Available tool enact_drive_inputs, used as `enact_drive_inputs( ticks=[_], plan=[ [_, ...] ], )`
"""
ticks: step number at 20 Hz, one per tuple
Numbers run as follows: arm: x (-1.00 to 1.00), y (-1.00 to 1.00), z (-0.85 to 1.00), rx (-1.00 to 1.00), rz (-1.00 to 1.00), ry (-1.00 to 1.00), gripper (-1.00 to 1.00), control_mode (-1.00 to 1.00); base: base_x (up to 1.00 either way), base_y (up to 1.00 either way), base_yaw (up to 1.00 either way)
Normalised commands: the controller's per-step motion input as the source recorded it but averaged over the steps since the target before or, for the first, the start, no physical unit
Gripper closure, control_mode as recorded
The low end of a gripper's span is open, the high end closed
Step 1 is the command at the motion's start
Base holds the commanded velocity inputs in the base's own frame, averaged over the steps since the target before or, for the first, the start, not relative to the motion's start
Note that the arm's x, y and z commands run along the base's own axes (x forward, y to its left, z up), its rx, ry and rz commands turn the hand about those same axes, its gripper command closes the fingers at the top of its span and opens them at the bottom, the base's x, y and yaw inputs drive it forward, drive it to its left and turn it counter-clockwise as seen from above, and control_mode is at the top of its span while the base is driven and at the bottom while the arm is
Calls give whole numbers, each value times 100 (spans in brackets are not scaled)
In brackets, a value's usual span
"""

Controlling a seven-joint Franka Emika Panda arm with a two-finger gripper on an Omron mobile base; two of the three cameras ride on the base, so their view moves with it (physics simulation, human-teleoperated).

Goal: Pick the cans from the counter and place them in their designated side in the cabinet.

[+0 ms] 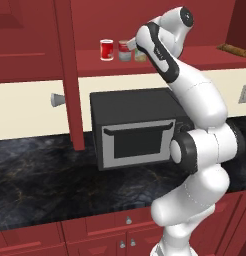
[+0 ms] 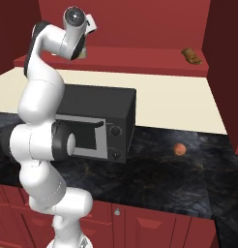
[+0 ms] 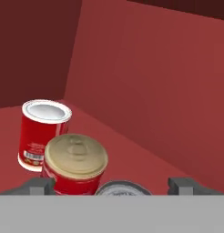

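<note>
The arm reaches up over the microwave [image 1: 135, 127] into the cabinet [image 1: 40, 35], and the hand [image 3: 114, 186] stands wide, holding nothing: in the hand view its two fingertips [image 3: 38, 185] sit well apart at either side of a grey can top [image 3: 118, 189] just below the camera. That top seems to be the olive-labelled can [image 1: 140, 54], which in the left base view stands on the cabinet shelf [image 1: 205, 54] just beside the arm's wrist.

Taking the all-red can with a white rim [image 3: 43, 132] as the landmark: the red-and-grey can [image 3: 75, 164] stands just beside it, nearer the hand, and the olive-labelled can comes next in that row, nearer again. All three stand upright on the shelf, above the microwave and close to the cabinet's tall door panel [image 1: 70, 75].

By my reading, the step in hand is the release of the second can, so both cans look placed; whether this is their proper side I cannot tell. The dark surface [image 1: 45, 175] around the microwave carries no can that I can see, only a small orange ball [image 2: 179, 149] off to the microwave's side.

The next move calls for a straight pull back away from the row, with the fingers kept wide so neither clips the can between them, and the wrist kept clear of the door panel.
</note>
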Motion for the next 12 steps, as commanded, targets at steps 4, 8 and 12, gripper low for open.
enact_drive_inputs(
  ticks=[4,8,12],
  plan=[
    [-10,0,12,0,5,-12,-100,-100,0,0,0],
    [-38,0,2,0,4,-15,-100,-100,0,0,0],
    [-58,0,-7,0,3,-15,-100,-100,0,0,0]
  ],
)
